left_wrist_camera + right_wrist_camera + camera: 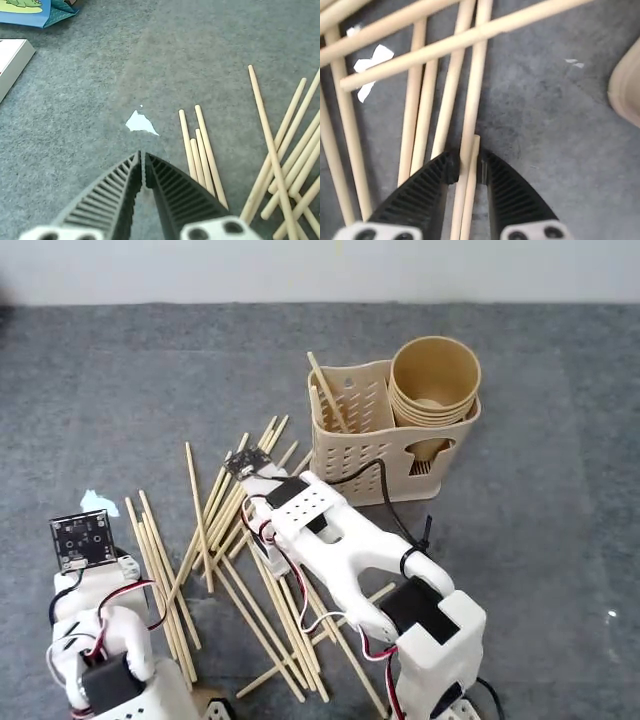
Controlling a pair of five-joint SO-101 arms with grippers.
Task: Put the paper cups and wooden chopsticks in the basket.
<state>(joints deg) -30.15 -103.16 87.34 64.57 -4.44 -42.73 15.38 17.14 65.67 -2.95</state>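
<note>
A beige slotted basket [365,445] stands at the back right, with a stack of paper cups [435,380] in its right compartment and two chopsticks [328,395] leaning in its left. Many wooden chopsticks [215,530] lie scattered on the grey carpet in front of it. My right arm [335,535] stretches over the pile. My right gripper [467,167] is low on the carpet, shut on two chopsticks [470,145] lying side by side. My left gripper [142,160] is shut on nothing, hanging beside a small bunch of chopsticks [200,145].
A pale paper scrap [140,122] lies on the carpet just ahead of my left gripper. A white box edge [10,62] and a blue printed sheet [30,10] lie farther off. More white scraps [370,62] sit among the chopsticks. The basket's corner [627,90] is close by.
</note>
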